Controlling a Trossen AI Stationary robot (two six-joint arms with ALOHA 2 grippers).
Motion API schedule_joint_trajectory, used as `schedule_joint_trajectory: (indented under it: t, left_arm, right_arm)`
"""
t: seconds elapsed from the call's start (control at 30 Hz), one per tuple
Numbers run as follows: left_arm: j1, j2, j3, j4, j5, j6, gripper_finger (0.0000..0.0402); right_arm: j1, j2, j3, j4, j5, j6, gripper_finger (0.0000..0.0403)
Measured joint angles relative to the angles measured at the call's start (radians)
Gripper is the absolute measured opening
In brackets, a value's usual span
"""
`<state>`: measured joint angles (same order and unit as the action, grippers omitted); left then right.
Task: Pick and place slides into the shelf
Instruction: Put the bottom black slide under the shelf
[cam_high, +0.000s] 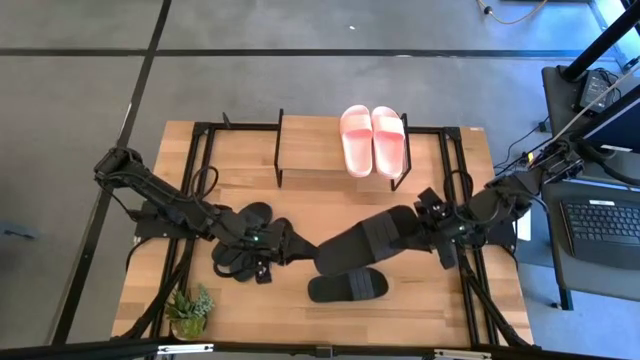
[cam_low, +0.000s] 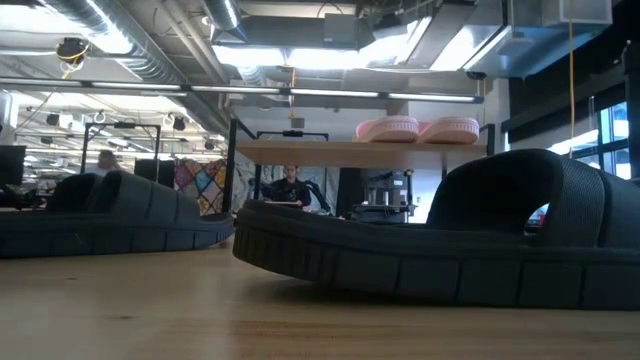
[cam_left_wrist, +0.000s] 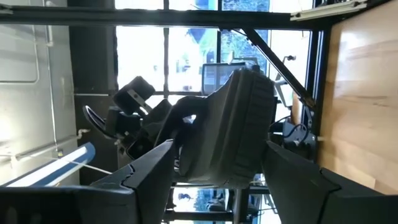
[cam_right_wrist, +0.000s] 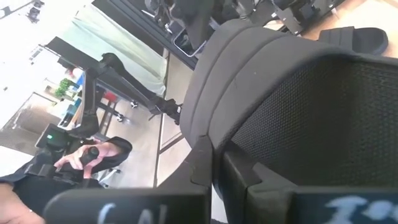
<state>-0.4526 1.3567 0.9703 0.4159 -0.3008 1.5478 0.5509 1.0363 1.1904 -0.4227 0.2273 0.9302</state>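
Over the table's middle, a black slide hangs between two grippers

Right gripper (cam_high: 418, 232) is clamped tight on one end of the lifted black slide (cam_high: 365, 243), which tilts above another black slide (cam_high: 347, 286) lying flat on the table (cam_high: 470, 160). Left gripper (cam_high: 282, 245) has its fingers part open around the slide's other end, above more black slides (cam_high: 243, 252). Pink pair (cam_high: 373, 139) sits side by side on the shelf (cam_high: 305, 150) at the far edge. A small plant (cam_high: 190, 309) stands at the near left corner
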Motion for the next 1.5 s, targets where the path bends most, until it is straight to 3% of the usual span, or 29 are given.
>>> schedule_joint_trajectory:
  t: [0.37, 0.87, 1.33, 1.5]
  left_arm:
    - [0.027, 0.000, 0.000, -0.017, 0.007, -0.002, 0.0218]
    - [0.027, 0.000, 0.000, -0.033, 0.004, -0.080, 0.0059]
    - [0.023, 0.000, 0.000, -0.024, -0.043, -0.128, 0.0052]
    - [0.023, 0.000, 0.000, -0.027, -0.050, -0.128, 0.0055]
  right_arm:
    - [-0.025, 0.017, 0.000, 0.004, -0.004, 0.000, 0.0013]
    - [-0.025, 0.024, 0.002, 0.009, 0.017, -0.003, 0.0026]
    - [-0.025, 0.020, 0.002, 0.043, 0.036, -0.053, 0.0032]
    - [-0.025, 0.021, 0.002, 0.028, 0.061, -0.040, 0.0055]
